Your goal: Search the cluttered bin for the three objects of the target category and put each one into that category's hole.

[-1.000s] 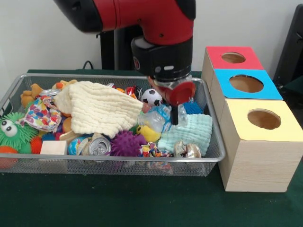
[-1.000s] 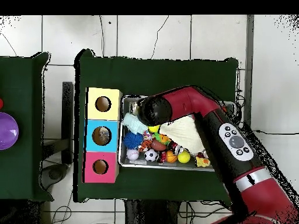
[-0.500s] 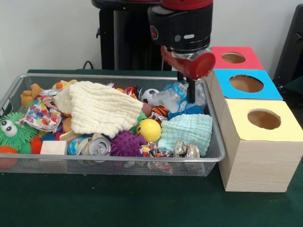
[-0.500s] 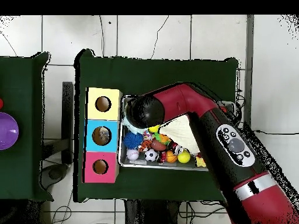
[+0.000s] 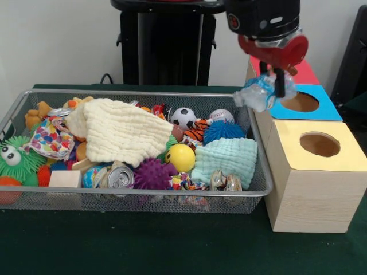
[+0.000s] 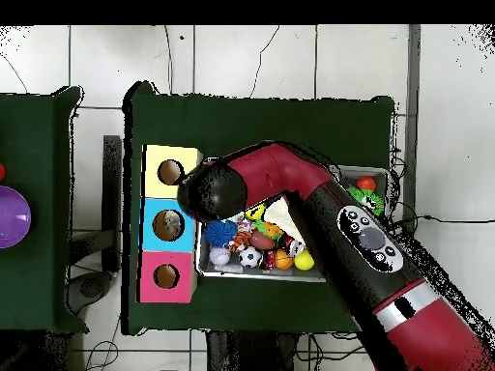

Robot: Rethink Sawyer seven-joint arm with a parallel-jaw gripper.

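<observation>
My gripper (image 5: 277, 86) is shut on a crushed clear plastic bottle (image 5: 255, 94) with a blue label. It holds the bottle in the air over the wire bin's right rim (image 5: 256, 132), beside the blue box (image 5: 321, 110) and level with its hole. A red box (image 5: 261, 67) stands behind the blue one and a yellow box (image 5: 312, 172) in front. In the overhead view the arm's wrist (image 6: 215, 190) hides the gripper and bottle, between the bin (image 6: 261, 278) and the yellow box (image 6: 155, 159).
The bin holds a cream cloth (image 5: 120, 130), a mint cloth (image 5: 226, 160), a purple spiky ball (image 5: 152, 172), a yellow ball (image 5: 180, 157), a soccer ball (image 5: 183, 117), a can (image 5: 120, 179) and a green fuzzy toy (image 5: 14, 157).
The gripper has lifted the bottle out of the bin and carried it up and right, from among the toys to beside the blue box.
</observation>
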